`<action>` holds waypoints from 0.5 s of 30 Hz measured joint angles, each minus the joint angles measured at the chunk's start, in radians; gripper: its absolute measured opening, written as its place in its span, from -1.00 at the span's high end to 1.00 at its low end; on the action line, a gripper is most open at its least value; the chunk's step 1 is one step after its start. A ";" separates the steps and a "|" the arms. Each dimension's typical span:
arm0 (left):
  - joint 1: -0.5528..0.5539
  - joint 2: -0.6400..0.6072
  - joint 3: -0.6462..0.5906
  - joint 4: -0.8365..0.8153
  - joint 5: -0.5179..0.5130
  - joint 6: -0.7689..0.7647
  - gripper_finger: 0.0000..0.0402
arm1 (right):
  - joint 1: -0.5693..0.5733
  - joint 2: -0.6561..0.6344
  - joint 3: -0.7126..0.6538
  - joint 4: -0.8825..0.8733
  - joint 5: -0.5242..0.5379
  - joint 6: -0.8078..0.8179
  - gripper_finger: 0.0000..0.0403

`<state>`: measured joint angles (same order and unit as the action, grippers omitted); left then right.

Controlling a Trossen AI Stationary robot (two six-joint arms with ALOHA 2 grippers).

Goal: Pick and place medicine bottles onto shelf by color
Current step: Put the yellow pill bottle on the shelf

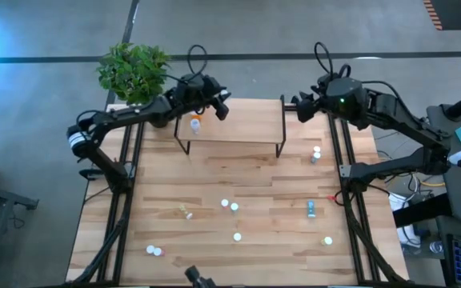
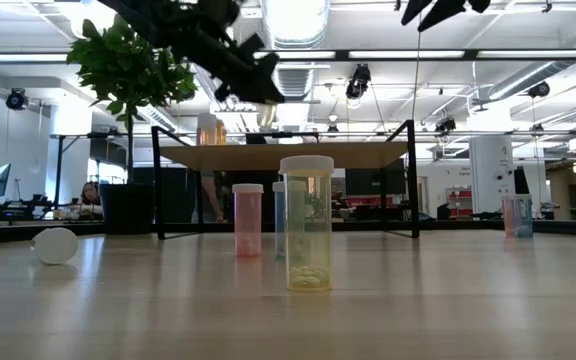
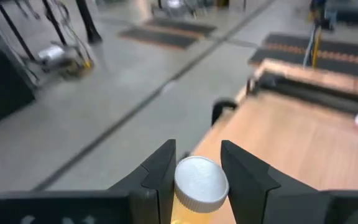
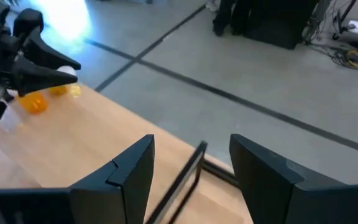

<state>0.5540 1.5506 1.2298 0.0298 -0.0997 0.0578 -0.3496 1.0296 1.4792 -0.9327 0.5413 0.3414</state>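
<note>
Over the shelf (image 1: 230, 120), high view: left gripper (image 1: 211, 102) hung by an orange bottle (image 1: 195, 124) at the board's 9 o'clock end; right gripper (image 1: 302, 106) waited past 3 o'clock | left wrist: fingers (image 3: 160, 171) straddled the white cap, apparently clamped | right wrist: jaws parted, empty | judged: placement step; next, set the bottle down.

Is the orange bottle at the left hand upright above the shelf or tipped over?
Upright: the orange bottle is held above the shelf, white cap up, between the fingers of the left hand.
</note>
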 joint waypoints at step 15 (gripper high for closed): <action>0.001 -0.009 -0.117 0.016 -0.042 -0.078 0.52 | 0.000 -0.005 -0.003 -0.113 0.000 0.000 0.00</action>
<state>0.5552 1.5419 1.1128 0.0454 -0.1412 -0.0203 -0.3496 1.0245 1.4765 -1.0457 0.5415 0.3412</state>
